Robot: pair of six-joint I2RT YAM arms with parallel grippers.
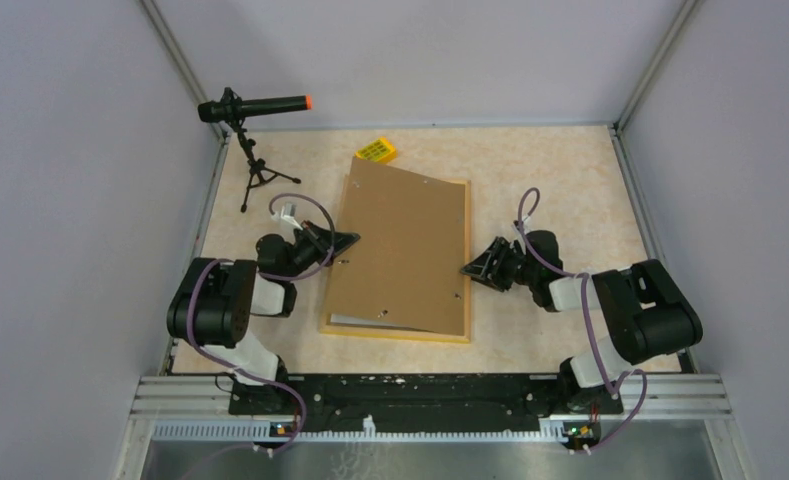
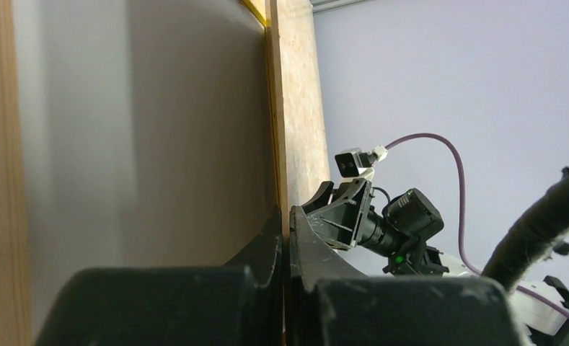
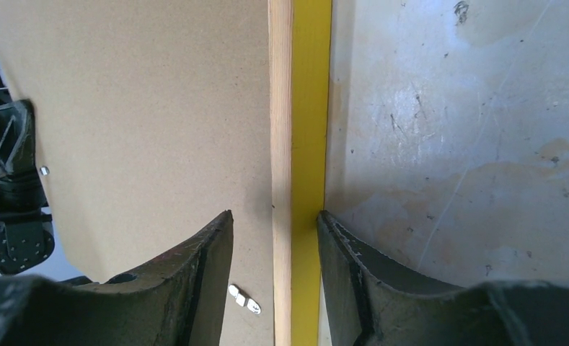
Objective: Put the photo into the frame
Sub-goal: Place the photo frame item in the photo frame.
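Observation:
The light-wood frame (image 1: 465,260) lies flat in the middle of the table. A brown cardboard backing board (image 1: 400,245) lies skewed over it, with its left edge raised. My left gripper (image 1: 345,240) is shut on that left edge; in the left wrist view the jaws (image 2: 287,216) pinch the thin board edge-on. A pale sliver (image 1: 353,320) under the board's near-left corner looks like the photo's white back; its printed side is hidden. My right gripper (image 1: 467,270) is open, with its jaws astride the frame's right rail (image 3: 283,130).
A small yellow block (image 1: 376,151) sits behind the frame. A black telescope on a tripod (image 1: 255,106) stands at the back left. Grey walls close in the table on three sides. A small metal tab (image 3: 244,299) sits on the board near my right fingers.

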